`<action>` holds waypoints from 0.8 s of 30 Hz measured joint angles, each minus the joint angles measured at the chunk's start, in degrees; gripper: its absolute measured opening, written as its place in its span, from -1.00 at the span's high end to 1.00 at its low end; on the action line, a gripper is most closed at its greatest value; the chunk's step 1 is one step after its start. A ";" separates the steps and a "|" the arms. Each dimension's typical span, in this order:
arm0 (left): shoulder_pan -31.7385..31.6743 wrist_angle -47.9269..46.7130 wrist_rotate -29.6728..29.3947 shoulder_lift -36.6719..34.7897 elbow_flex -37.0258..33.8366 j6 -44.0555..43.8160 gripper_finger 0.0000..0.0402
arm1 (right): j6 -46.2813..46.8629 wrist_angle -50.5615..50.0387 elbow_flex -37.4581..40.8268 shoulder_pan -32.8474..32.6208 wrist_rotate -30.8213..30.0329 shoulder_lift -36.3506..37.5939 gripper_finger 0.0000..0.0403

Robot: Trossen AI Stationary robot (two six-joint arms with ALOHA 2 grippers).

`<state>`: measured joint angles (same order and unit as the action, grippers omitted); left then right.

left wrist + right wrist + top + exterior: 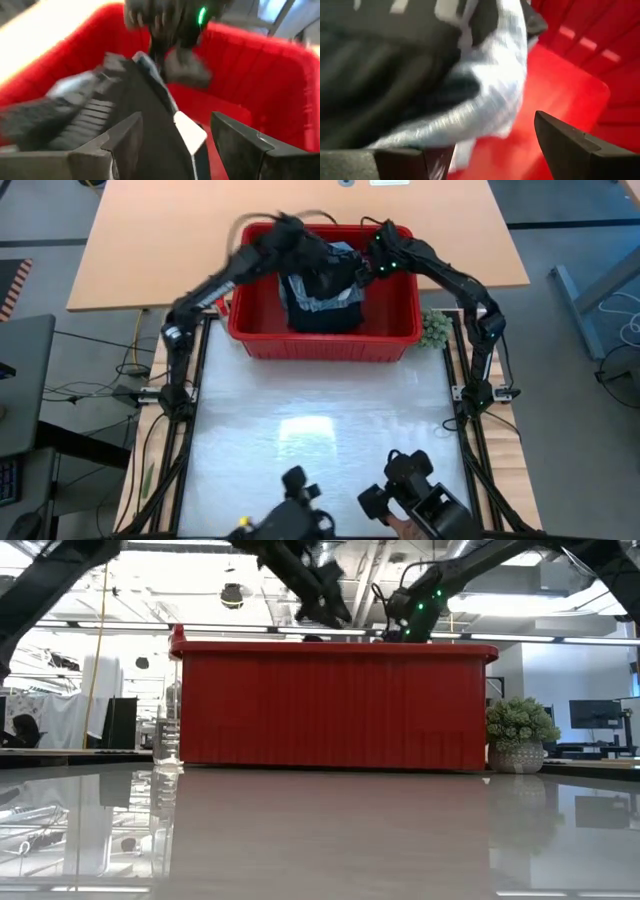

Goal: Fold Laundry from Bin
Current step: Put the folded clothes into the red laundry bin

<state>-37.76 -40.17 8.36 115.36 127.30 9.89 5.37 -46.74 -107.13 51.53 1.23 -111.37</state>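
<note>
The red bin (320, 345) stands at the table's far middle and holds the laundry (322, 305), a pile of dark and light blue-grey cloth. Both arms reach into the bin from above. My left gripper (175, 120) is open over the pile, with a ridge of dark garment (150, 115) and its white tag (190, 131) between the fingers. My right gripper (490, 135) is open beside a light blue-grey striped garment (490, 85), with the bin's red floor (560, 85) showing in its gap. In the low view the bin's wall (330, 705) hides the laundry. My left gripper has the dark garment's ridge between its spread fingers, slanting down from the bin's left. The cloth lies against one finger (125, 145); I cannot tell whether it is held. My right gripper has the light garment's edge (470, 145) beside one finger (415, 160); I cannot tell whether they touch.
A small green fuzzy plant (435, 330) stands just right of the bin. Black hand-held controllers are at the table's near edge. The glossy table top (320, 430) stretches between the bin and the near edge.
</note>
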 joint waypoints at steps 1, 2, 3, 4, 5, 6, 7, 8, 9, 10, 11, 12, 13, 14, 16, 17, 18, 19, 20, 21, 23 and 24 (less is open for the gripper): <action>0.34 0.50 -0.12 1.40 -0.06 -0.08 -0.10 | -0.68 -2.93 -1.33 -0.12 0.16 0.00 -0.44; 0.35 1.29 -0.21 2.63 -0.10 -0.43 -0.10 | -1.17 -6.36 -2.87 -0.34 0.27 -0.02 -0.44; 0.05 1.64 -0.65 3.73 -0.12 -0.67 -0.10 | -1.76 -10.04 -4.39 -0.59 0.32 -0.02 -0.44; -0.37 1.81 -1.76 4.70 -0.12 -1.14 -0.10 | -2.58 -13.51 -5.94 -0.93 0.33 -0.02 -0.44; -0.92 2.30 -3.39 5.58 -0.08 -1.98 -0.10 | -3.49 -16.86 -7.46 -1.27 0.35 -0.02 -0.44; -1.62 2.36 -5.02 6.35 -0.02 -2.95 -0.10 | -4.12 -20.32 -9.01 -1.61 0.37 -0.02 -0.44; -2.39 1.68 -6.02 7.06 -0.02 -3.90 -0.10 | -4.35 -23.59 -10.51 -2.06 0.37 -0.02 -0.44; -3.16 0.93 -6.47 7.80 -0.02 -4.95 -0.10 | -4.66 -26.27 -11.84 -2.48 0.38 -0.01 -0.44; -4.00 0.54 -6.55 8.46 -0.02 -5.92 -0.10 | -5.19 -28.36 -12.88 -2.90 0.40 0.26 -0.44; -4.86 -0.06 -6.52 8.84 -0.02 -6.43 -0.10 | -5.68 -29.86 -13.54 -3.50 0.40 0.71 -0.44; -5.66 -0.66 -6.56 9.15 -0.02 -6.98 -0.10 | -5.68 -30.68 -13.92 -4.12 0.40 1.45 -0.44; -6.47 -1.02 -6.56 9.32 -0.02 -7.60 -0.10 | -5.64 -30.97 -13.99 -4.64 0.37 2.54 -0.44; -7.35 -1.35 -6.02 9.32 -0.02 -8.21 -0.10 | -5.56 -31.13 -13.97 -5.31 0.37 3.79 -0.44; -8.20 -1.58 -5.00 9.33 -0.02 -8.46 -0.10 | -5.24 -31.14 -13.76 -6.11 0.35 5.41 -0.44; -9.51 -1.41 -2.77 9.34 -0.02 -8.72 -0.10 | -4.32 -31.42 -13.59 -7.58 0.35 8.74 -0.44; -9.95 -1.01 -2.58 9.37 -0.02 -8.74 -0.10 | -3.64 -31.38 -13.59 -8.58 0.33 10.44 -0.44; -10.33 -0.52 -2.71 9.37 -0.02 -8.96 -0.10 | -2.98 -31.21 -13.59 -9.74 0.30 12.26 -0.44; -10.70 -0.20 -2.71 9.39 -0.02 -9.15 -0.10 | -2.32 -30.99 -13.59 -10.98 0.19 13.98 -0.44; -10.98 -0.04 -2.46 9.39 -0.02 -9.46 -0.10 | -1.60 -30.92 -13.59 -12.29 -0.23 15.82 -0.44; -11.23 0.03 -1.71 9.43 -0.02 -9.57 -0.10 | -0.76 -30.88 -13.59 -13.93 -0.92 17.64 -0.44; -11.52 0.26 -0.03 9.45 -0.02 -9.62 -0.10 | 0.51 -30.90 -13.59 -17.48 -2.57 21.06 -0.44; -11.54 0.69 0.82 9.48 -0.01 -9.61 -0.10 | 0.98 -30.92 -13.59 -19.45 -3.77 22.68 -0.44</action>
<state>-49.30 -39.48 9.18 124.84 127.29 0.27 6.34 -77.66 -120.73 32.08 -2.54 -88.69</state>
